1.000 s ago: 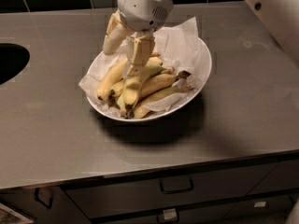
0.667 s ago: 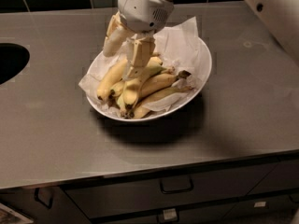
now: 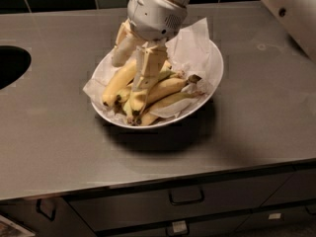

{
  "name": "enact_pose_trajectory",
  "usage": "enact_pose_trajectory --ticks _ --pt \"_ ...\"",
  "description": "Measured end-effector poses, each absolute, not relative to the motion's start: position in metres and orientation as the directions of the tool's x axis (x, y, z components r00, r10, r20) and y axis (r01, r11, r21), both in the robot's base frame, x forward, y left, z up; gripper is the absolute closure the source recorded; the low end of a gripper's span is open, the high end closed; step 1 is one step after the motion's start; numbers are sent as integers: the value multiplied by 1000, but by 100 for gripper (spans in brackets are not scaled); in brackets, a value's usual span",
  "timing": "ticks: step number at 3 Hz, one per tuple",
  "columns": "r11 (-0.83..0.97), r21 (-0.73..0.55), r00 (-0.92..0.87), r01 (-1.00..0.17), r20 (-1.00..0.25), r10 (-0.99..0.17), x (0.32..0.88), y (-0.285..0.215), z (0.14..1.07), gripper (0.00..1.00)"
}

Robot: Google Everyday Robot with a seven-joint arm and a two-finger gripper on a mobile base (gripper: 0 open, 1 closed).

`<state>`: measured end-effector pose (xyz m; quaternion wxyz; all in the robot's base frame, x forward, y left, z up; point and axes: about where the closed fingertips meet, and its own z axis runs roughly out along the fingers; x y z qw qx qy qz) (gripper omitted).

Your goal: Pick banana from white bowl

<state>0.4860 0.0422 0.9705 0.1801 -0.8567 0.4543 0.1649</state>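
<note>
The white bowl [image 3: 210, 85] stands mid-counter, lined with crumpled white paper and holding several yellow bananas. The plump curved banana [image 3: 117, 82] lies at the left of the pile, its dark tip pointing toward the front left. My gripper [image 3: 133, 63] reaches down toward the bowl from above. Its fingers are apart, one finger [image 3: 122, 51] to the left of this banana's upper end and the other finger [image 3: 146, 70] to the right, hovering above the bananas. The banana's far end is hidden under the gripper.
The grey counter [image 3: 59, 132] holds a dark round opening [image 3: 10, 65] at the left edge. The arm's white link [image 3: 291, 11] crosses the upper right. Drawers with handles [image 3: 186, 196] run below the front edge. Dark tiles back the counter.
</note>
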Motion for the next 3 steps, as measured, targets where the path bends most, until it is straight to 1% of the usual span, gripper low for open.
enact_pose_trajectory --ticks 1,3 --pt "-522 -140 524 -841 -447 -725 483 36 967 46" --pt "-520 -106 514 -847 -409 -754 479 25 964 47"
